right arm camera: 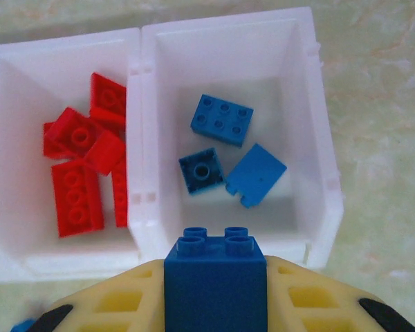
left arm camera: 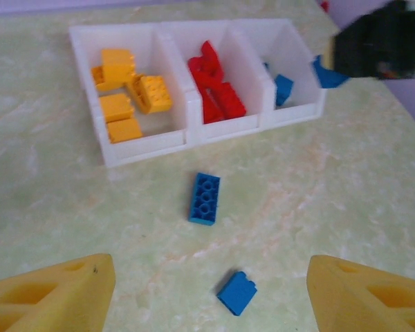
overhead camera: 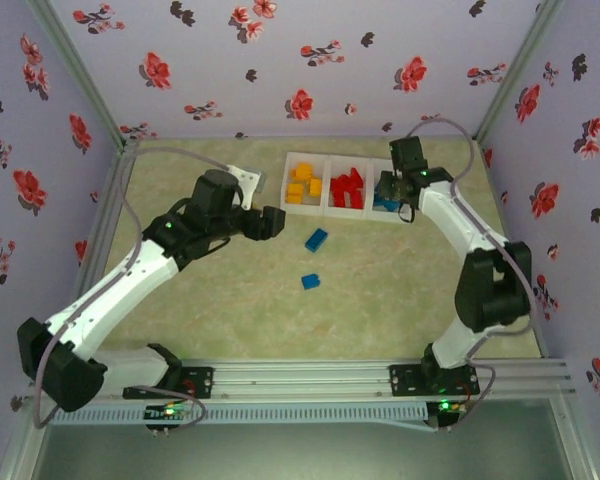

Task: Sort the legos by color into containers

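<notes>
The white tray point(overhead camera: 325, 187) has three compartments: yellow legos point(left arm camera: 124, 93) on the left, red legos point(left arm camera: 214, 86) in the middle, blue ones on the right. My right gripper point(right arm camera: 216, 294) is shut on a square blue brick point(right arm camera: 216, 273) just above the near rim of the right compartment point(right arm camera: 318, 138), where three blue bricks point(right arm camera: 223, 119) lie. Two loose blue bricks rest on the table: a long one point(left arm camera: 205, 198) lying studs down and a small one point(left arm camera: 236, 292). My left gripper point(left arm camera: 211, 287) hangs open above them, nothing between its yellow fingers point(left arm camera: 62, 294).
Flowered walls close in the green marbled table point(overhead camera: 230, 290) at the back and both sides. The right arm point(overhead camera: 480, 270) curves along the right side up to the tray. The left arm point(overhead camera: 160, 245) stretches across the left half of the table.
</notes>
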{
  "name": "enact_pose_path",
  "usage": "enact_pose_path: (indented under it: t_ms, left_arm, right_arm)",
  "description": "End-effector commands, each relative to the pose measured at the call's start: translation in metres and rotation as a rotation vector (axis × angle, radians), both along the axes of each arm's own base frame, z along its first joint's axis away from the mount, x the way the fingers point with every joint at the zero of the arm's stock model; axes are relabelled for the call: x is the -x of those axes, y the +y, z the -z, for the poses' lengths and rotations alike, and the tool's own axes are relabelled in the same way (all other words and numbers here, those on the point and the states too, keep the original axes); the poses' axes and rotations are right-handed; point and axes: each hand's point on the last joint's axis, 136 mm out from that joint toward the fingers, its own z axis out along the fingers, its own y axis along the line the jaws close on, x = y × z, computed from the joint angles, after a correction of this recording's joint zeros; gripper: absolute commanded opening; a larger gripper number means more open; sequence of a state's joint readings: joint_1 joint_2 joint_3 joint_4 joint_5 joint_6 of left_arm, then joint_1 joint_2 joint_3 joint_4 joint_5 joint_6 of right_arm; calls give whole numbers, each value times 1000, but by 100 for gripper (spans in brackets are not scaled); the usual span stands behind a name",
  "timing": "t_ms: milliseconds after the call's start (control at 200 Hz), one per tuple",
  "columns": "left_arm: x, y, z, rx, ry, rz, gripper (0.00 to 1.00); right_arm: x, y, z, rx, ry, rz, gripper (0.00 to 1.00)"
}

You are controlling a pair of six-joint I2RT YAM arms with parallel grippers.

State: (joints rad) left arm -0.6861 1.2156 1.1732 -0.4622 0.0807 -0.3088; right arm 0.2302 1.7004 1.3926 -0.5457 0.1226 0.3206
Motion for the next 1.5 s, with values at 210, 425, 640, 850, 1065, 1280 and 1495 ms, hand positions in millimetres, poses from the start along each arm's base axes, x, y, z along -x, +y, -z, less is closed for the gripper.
enact_pose_path:
  t_ms: [210, 425, 640, 850, 1065, 1280, 1495]
  left_arm:
    - [44, -19, 25, -3, -87, 194, 75]
    - [58, -19, 40, 10, -110, 231, 76]
    - [73, -16, 62, -2, -87, 262, 76]
    - [86, -5, 86, -3, -41, 256, 77]
    - [90, -4, 110, 21, 24, 224, 77]
    - [93, -5, 117, 75, 18, 216, 76]
    - [93, -6, 118, 100, 12, 208, 77]
  right_arm:
    - [-61, -16, 27, -8, 75, -17, 60]
    - [-40, -1, 12, -65, 30, -67, 68]
    - [26, 45, 21, -48, 42, -207, 70]
    - [93, 98, 36, -47, 66, -345, 71]
    - [144, 136, 52, -32, 94, -411, 74]
    - [167, 164, 69, -3, 122, -445, 76]
    - [181, 190, 92, -3, 165, -493, 78]
